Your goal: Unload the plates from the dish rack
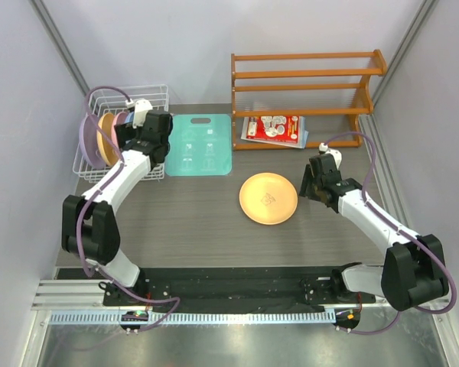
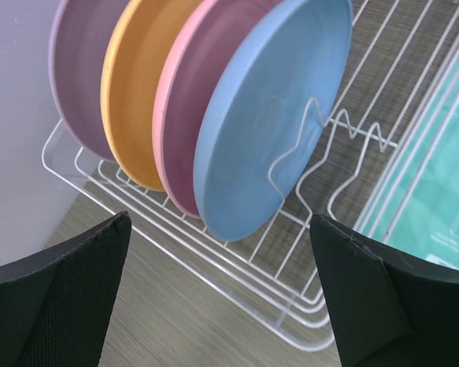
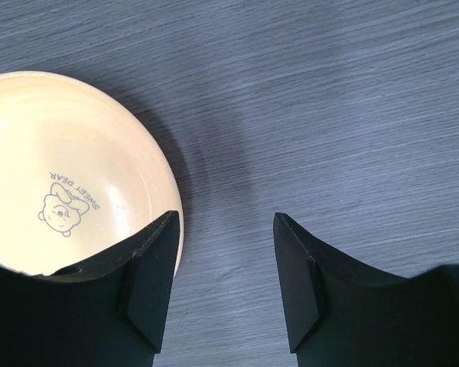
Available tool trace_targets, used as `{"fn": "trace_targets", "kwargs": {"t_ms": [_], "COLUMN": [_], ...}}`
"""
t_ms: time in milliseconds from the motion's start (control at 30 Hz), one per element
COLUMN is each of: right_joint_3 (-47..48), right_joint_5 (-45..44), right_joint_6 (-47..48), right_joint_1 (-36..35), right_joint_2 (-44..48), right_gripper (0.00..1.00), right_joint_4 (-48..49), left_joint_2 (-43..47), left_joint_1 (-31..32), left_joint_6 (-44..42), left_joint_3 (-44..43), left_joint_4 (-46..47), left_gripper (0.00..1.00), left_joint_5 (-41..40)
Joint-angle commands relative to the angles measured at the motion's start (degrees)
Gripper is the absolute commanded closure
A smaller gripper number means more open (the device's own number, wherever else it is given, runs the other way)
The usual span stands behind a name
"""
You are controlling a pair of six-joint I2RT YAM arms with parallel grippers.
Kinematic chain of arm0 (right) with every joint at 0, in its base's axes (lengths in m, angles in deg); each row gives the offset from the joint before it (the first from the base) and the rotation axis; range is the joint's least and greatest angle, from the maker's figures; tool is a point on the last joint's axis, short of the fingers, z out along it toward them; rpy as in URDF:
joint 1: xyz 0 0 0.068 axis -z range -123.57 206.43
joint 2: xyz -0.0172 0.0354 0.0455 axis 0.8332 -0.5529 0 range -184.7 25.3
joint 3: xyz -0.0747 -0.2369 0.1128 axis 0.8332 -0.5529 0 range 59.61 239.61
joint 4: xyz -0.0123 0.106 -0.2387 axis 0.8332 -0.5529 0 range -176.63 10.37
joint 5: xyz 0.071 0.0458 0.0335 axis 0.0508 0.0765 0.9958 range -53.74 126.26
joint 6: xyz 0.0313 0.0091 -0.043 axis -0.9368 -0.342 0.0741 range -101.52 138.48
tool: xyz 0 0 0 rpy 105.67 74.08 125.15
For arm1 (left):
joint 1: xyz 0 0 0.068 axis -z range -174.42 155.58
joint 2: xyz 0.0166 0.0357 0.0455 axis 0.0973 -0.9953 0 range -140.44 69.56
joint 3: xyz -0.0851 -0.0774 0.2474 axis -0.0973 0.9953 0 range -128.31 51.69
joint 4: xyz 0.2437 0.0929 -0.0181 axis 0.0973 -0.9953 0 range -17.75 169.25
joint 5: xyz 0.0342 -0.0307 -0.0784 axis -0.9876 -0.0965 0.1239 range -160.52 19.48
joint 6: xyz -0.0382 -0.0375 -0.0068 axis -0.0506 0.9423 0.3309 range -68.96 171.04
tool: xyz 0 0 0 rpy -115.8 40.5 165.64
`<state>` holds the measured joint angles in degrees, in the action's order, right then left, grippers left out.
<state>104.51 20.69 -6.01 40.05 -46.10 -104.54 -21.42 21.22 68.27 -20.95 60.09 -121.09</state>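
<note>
One yellow plate (image 1: 268, 198) lies flat on the table (image 1: 199, 222): done. Four plates stand upright in the dish rack (image 1: 159, 98): lavender (image 2: 76, 69), orange (image 2: 134, 84), pink (image 2: 206, 84) and blue (image 2: 268, 115). The left gripper (image 2: 218, 222) is wide open and empty, facing the blue one. The right gripper (image 3: 226, 218) has its jaws apart, holds nothing, and sits just beside the yellow plate.

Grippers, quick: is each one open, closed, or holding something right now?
Left gripper: open, empty, facing the plates in the dish rack.
Right gripper: open, empty, next to the yellow plate.
</note>
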Motion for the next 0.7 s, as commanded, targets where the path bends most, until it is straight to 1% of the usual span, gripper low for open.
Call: {"fn": "trace_targets", "kwargs": {"t_ms": [0, 200, 267, 367, 433, 467, 600, 667], "right_joint_3": [2.73, 2.91, 2.99, 3.08, 3.17, 3.26, 3.26, 3.17], "right_joint_5": [-1.39, -0.86, -0.86, -0.34, -0.16, -0.07, 0.28, 0.37], "right_joint_6": [1.20, 1.29, 1.46, 1.55, 1.55, 1.55, 1.90, 1.99], "right_joint_1": [0.03, 0.03, 0.03, 0.03, 0.03, 0.03, 0.03, 0.03], "right_joint_2": [-0.23, -2.69, -3.48, -4.45, -5.15, -5.42, -6.47, -6.91], "right_gripper": [0.42, 0.43, 0.43, 0.43, 0.43, 0.43, 0.43, 0.44], "right_joint_4": [0.74, 1.61, 1.70, 2.32, 2.49, 2.58, 3.11, 3.20], "left_joint_2": [-2.79, -7.63, -9.21, -11.23, -11.85, -12.03, -12.47, -12.73], "left_joint_1": [-1.57, -2.81, -2.98, -3.33, -3.51, -3.77, -4.30, -4.65], "left_joint_6": [-2.29, -2.82, -3.95, -5.28, -5.28, -5.46, -5.37, -5.54], "left_joint_3": [-4.17, -7.07, -8.21, -10.15, -10.41, -10.24, -9.71, -9.62], "left_joint_4": [4.74, 6.41, 7.20, 7.73, 7.73, 7.91, 8.26, 8.09], "left_gripper": [0.03, 0.11, 0.16, 0.19, 0.24, 0.29, 0.32, 0.38], "left_joint_5": [-4.36, -4.28, -4.89, -7.08, -8.14, -8.41, -9.55, -10.08]}}
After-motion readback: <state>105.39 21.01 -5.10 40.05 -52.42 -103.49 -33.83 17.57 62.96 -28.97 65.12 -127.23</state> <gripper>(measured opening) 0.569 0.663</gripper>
